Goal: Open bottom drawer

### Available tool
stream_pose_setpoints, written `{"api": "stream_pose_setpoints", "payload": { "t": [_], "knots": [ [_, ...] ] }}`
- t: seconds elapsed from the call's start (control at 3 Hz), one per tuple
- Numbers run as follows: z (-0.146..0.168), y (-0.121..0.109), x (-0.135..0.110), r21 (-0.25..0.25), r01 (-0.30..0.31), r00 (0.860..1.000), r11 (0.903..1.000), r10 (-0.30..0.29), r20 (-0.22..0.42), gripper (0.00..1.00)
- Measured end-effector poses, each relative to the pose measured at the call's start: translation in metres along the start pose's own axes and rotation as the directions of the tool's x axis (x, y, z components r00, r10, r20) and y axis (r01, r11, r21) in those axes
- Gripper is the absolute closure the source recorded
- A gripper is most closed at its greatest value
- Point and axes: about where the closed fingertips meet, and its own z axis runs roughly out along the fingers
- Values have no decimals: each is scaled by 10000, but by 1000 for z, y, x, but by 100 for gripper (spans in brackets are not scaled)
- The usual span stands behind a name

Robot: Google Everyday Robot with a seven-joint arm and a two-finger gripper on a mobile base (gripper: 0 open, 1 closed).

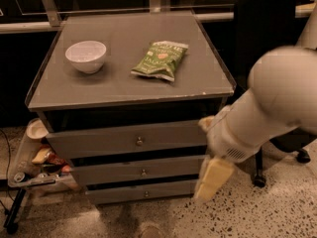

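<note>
Gripper [212,178] is held low at the cabinet's right front corner, level with the lower drawer fronts; it is open. Bottom drawer [133,193] is seen shut, lowest of three, just left of the gripper. Its knob [146,194] is not yet grasped. Approach is under way: grasp and pull are left.

White bowl [86,56], green snack bag [160,59]
</note>
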Motion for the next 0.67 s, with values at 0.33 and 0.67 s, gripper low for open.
{"api": "stream_pose_setpoints", "payload": {
  "t": [0.33,0.67],
  "knots": [
    [102,42,21,-1756,-491,9988,9832,493,-34,0],
    [121,59,35,-2263,-657,9978,9718,629,-198,0]
  ]
}}
